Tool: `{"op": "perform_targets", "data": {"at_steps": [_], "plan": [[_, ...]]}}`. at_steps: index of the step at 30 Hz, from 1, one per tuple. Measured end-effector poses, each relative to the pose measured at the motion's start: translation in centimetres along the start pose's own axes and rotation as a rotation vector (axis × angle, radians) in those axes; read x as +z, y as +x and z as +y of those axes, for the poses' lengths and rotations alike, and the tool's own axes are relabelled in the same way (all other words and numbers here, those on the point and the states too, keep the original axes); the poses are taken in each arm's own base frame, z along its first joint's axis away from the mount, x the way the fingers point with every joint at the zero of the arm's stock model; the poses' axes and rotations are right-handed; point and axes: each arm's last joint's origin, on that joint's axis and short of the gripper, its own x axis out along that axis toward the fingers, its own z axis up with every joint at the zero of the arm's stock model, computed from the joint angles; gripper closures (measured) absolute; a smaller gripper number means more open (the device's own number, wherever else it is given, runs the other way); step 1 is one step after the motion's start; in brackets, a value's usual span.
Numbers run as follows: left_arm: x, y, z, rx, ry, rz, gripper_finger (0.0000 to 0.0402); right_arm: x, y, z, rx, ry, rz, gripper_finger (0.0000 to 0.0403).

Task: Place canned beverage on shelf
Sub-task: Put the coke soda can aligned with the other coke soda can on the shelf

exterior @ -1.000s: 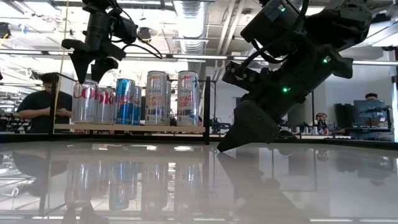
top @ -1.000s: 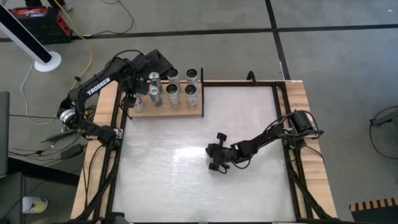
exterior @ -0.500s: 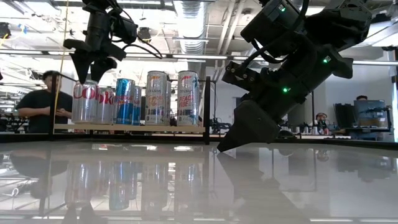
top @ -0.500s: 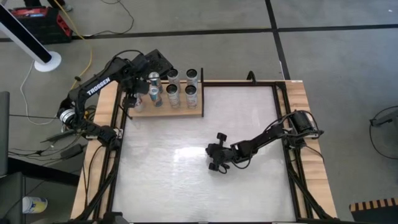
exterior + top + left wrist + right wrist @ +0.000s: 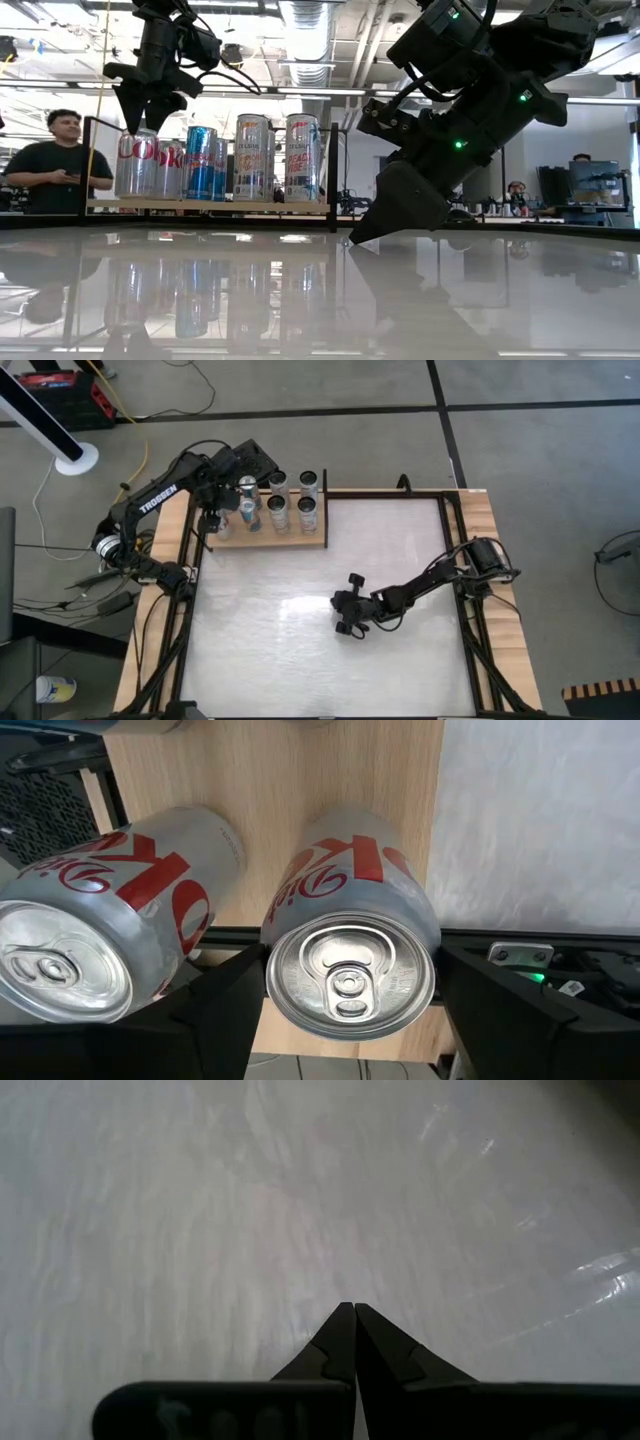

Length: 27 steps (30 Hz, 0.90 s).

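Several cans stand upright on the pale wooden shelf (image 5: pixel 300 540) at the table's far left. The leftmost one, nearest the table's edge, is a silver and red Diet Coke can (image 5: pixel 350 950), also seen in the low view (image 5: pixel 135 160). A second Diet Coke can (image 5: pixel 100 930) stands beside it. My left gripper (image 5: pixel 143 122) is open and points down just above the first can. Its fingers (image 5: pixel 225 1015) stand on either side of the can's top without touching it. My right gripper (image 5: pixel 353 1310) is shut and empty, low over the middle of the white tabletop (image 5: pixel 280 650).
Two blue cans (image 5: pixel 200 160) and four pale cans (image 5: pixel 252 157) fill the shelf's right part. A black frame post (image 5: pixel 333 180) stands at the shelf's right end. The right arm (image 5: pixel 430 580) reaches in from the table's right side. People show in the room behind.
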Motion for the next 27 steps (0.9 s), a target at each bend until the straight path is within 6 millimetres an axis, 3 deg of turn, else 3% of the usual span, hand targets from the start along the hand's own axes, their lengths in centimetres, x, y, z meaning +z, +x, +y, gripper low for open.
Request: {"op": "perform_targets", "data": {"at_steps": [9,27], "plan": [[0.12,-0.06,0.02,-0.014,-0.011,-0.035,0.0130,0.00,0.00,0.00,0.000,0.002,0.000,0.0376],[0.71,-0.24,-0.57,0.026,0.153,0.022,0.0130,0.00,0.00,0.00,0.000,-0.001,0.000,0.0376]]}}
